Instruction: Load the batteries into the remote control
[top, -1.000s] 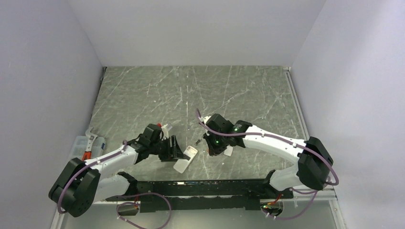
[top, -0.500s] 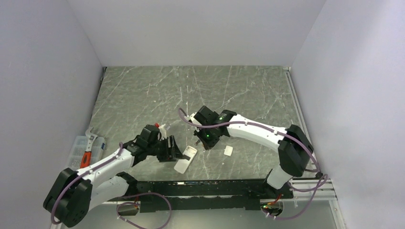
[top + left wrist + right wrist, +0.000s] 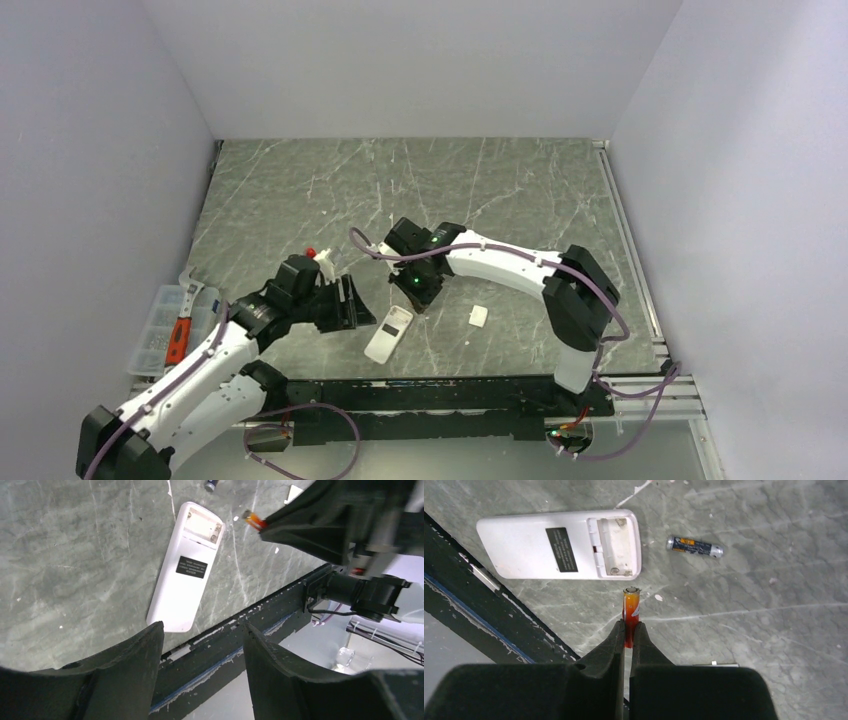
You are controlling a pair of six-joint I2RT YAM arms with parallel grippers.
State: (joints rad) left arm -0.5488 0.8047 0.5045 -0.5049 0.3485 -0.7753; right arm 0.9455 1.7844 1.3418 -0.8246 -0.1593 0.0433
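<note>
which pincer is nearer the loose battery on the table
Right. The right pincer, holding an orange battery, hovers beside the loose battery; the left pincer sits beyond the remote.

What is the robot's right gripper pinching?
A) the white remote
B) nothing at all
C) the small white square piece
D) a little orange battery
D: in the right wrist view the right gripper is shut on an orange battery, its tip sticking out toward the open back of the remote control, while the other battery lies loose on the table.
</note>
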